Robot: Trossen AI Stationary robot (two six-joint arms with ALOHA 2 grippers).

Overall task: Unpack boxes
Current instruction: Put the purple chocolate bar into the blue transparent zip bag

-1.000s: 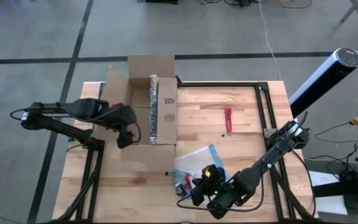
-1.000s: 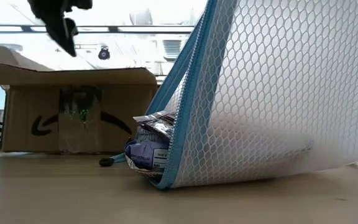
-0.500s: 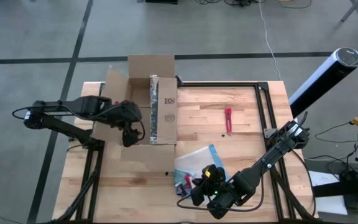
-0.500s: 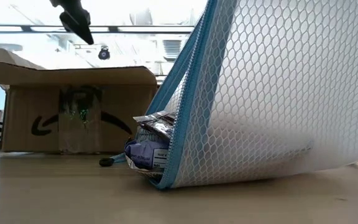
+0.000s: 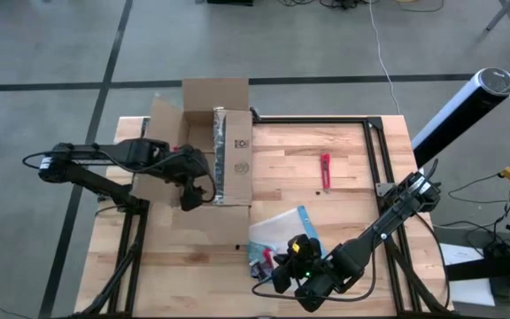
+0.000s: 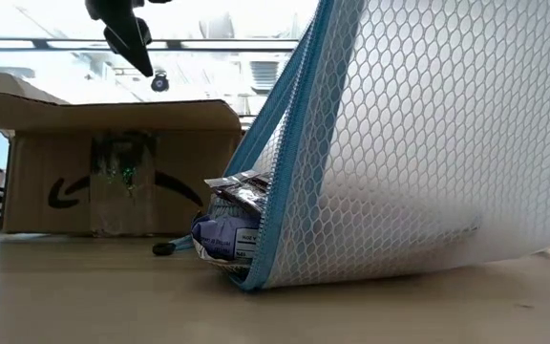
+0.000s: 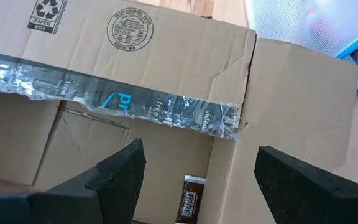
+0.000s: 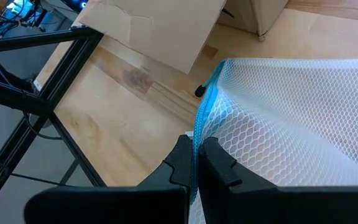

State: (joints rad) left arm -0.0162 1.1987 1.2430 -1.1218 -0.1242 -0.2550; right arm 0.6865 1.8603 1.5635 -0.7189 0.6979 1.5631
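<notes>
At the table's far left part, as we see from the high view, stands the box (image 5: 209, 155), a brown corrugated cardboard carton with all its flaps spread open. One flap sticks out past the far edge of the table, another folds out to the left, and a third lies flat toward the near side. Across the right-hand flap runs a shiny strip of clear tape (image 7: 123, 99), wrinkled and torn at its ends, with blue lettering showing through it. We also read black printed marks on that flap: a round stamp (image 7: 130, 28) and a recycling symbol (image 7: 44, 10). On the box's side in the low view we see a black curved arrow logo and more tape. Down inside the box lies a small dark brown wrapped bar (image 7: 190, 200).

Our left gripper (image 5: 189, 190) hangs above the open box, its fingers spread wide apart and holding nothing. Our right gripper (image 8: 195, 160) sits low at the near edge of the table, its fingers closed on the blue zipper edge of a white mesh pouch (image 8: 291, 124), which bulges up and shows a purple packet (image 6: 225, 237) inside. A small red tool (image 5: 325, 171) lies on the bare wood, well apart from the box.
</notes>
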